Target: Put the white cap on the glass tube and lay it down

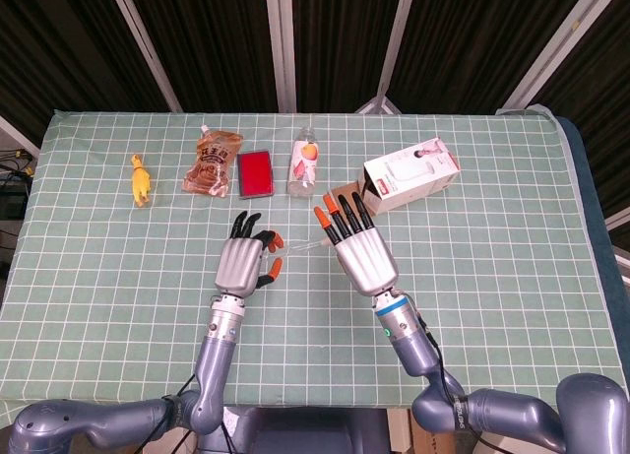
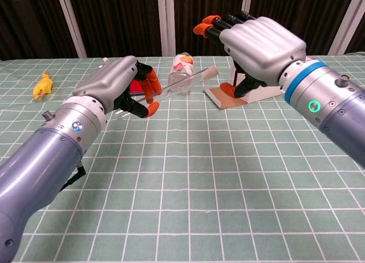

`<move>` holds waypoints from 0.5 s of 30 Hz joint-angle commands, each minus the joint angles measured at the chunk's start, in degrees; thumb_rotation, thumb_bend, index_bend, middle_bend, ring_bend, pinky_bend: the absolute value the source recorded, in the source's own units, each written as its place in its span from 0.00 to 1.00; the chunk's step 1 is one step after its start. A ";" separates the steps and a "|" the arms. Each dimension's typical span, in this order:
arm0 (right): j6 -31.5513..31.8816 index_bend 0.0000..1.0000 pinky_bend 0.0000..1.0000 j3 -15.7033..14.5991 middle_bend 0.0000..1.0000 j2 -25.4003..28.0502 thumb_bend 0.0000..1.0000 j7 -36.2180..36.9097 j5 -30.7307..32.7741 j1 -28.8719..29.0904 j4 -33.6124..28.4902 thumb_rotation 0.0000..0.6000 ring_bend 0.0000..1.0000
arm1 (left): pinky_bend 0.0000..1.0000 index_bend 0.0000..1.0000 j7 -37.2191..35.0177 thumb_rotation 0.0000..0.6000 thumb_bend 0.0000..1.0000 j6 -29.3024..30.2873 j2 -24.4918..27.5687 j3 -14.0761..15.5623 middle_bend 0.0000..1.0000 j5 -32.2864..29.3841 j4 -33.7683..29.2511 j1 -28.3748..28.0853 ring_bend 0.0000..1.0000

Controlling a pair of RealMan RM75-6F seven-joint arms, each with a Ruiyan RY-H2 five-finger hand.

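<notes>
My left hand [image 2: 117, 86] pinches one end of the thin glass tube [image 2: 182, 79] above the table. The tube slants up to the right, and the white cap [image 2: 210, 72] sits on its far end. To the right of the cap, my right hand [image 2: 259, 43] is raised with its fingers stretched out and apart, holding nothing. In the head view the left hand [image 1: 243, 262] and right hand [image 1: 362, 252] hover side by side at mid-table, and the tube [image 1: 303, 247] shows as a faint line between them. The cap is hard to make out there.
Along the far side of the green checked cloth [image 1: 512, 277] lie a yellow toy [image 1: 141, 181], a brown snack pouch [image 1: 212, 162], a red case [image 1: 256, 172], a clear bottle [image 1: 304, 162] and a white box [image 1: 410, 173].
</notes>
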 commanded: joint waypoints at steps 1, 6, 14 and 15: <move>0.47 0.00 0.00 -0.24 0.00 0.50 0.40 0.10 -0.20 -0.46 -0.45 1.00 0.00 | 0.01 0.50 0.05 1.00 0.79 -0.32 0.63 0.51 0.50 0.44 0.02 0.11 0.12; 1.36 0.00 0.00 0.16 0.00 1.77 0.40 0.87 -0.20 -1.20 -1.01 1.00 0.00 | 0.01 0.50 1.69 1.00 0.79 -1.57 3.14 2.47 0.50 1.57 0.59 0.34 0.12; 2.27 0.00 0.00 0.96 0.00 3.47 0.40 1.66 0.41 -2.12 -2.52 1.00 0.00 | 0.01 0.50 8.49 1.00 0.79 -5.06 8.07 5.36 0.50 -0.55 0.18 0.98 0.12; 2.29 0.00 0.00 0.91 0.00 3.58 0.40 1.69 0.39 -2.19 -2.67 1.00 0.00 | 0.01 0.50 10.05 1.00 0.79 -5.46 8.66 5.69 0.50 -1.20 -0.14 1.02 0.12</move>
